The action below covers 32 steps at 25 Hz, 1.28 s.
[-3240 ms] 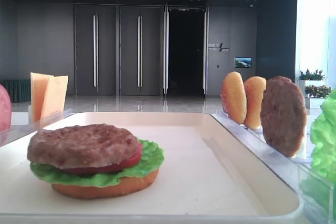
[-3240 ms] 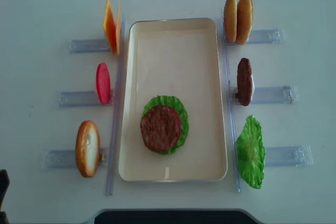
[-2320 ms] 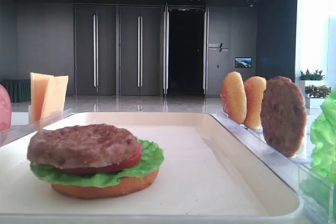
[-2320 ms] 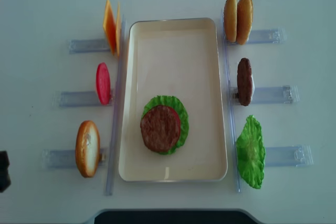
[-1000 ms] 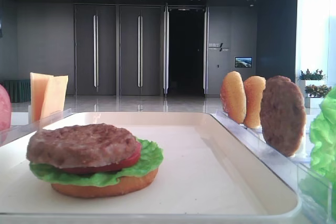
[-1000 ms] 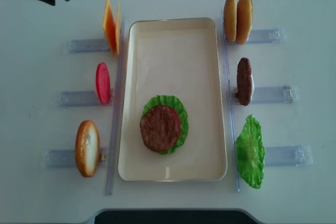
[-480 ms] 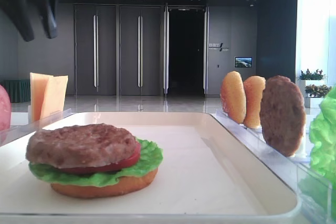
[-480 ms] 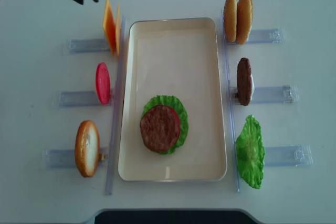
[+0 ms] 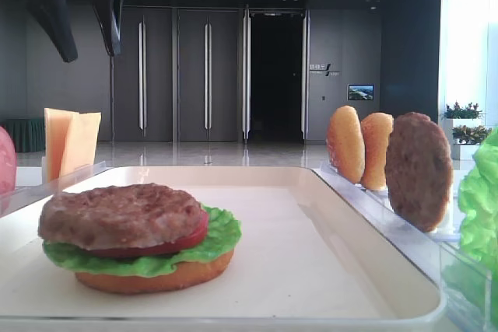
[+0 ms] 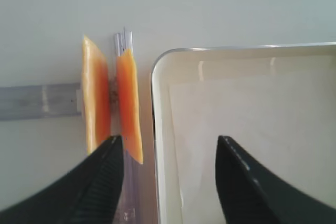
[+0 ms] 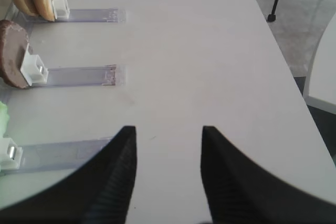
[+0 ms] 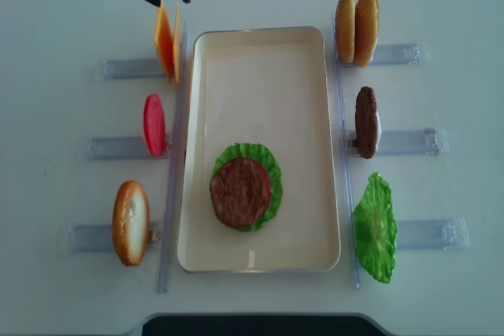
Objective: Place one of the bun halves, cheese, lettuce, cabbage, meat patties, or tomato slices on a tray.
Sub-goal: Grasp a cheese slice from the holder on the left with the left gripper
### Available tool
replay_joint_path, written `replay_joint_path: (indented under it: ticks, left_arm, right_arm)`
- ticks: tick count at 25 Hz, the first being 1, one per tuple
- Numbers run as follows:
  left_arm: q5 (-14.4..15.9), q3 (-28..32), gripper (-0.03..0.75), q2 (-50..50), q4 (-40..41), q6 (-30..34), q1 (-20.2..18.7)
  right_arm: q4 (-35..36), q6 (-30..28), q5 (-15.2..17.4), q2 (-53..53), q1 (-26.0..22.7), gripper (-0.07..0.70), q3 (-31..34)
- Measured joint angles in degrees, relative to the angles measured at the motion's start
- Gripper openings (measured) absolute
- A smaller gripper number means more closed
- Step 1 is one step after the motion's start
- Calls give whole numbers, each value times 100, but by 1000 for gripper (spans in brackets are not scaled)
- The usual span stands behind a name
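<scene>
black and ridged, the left gripper [image 10: 165, 179] hangs above the two cheese slices [image 10: 111, 103] at the far left corner of the tray [image 12: 260, 257], fingers spread with nothing between them. the cheese stands on edge in a clear plastic rack [image 12: 130, 67], thin stiff yellow-orange squares. the tray is a smooth cream-white rectangle with rounded corners and a raised rim; on it sits a stack of bun base, ruffled green lettuce [image 12: 270, 164], tomato and a grainy brown meat patty [image 12: 239, 192], the lower layers mostly covered from above. other racks hold a red tomato slice [image 12: 154, 124], one bun half [image 12: 130, 222], two domed bun halves [image 12: 357, 27], a second patty [image 12: 366, 122] and another lettuce leaf [image 12: 375, 228]. right gripper [image 11: 167, 166] is over bare table, fingers apart, empty, its lower part cut off by the frame edge.
</scene>
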Motion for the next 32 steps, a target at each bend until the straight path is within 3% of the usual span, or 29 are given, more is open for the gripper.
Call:
replay_joint_path:
  ticks: [11,32]
  left_arm:
    - [-190,-12,429,563,0,-44,0]
    - [-203,-12,429,983,219,-49,0]
  right_arm:
    - [0,0,0,0,105,283,0]
    - [0,0,0,0,105,283,0]
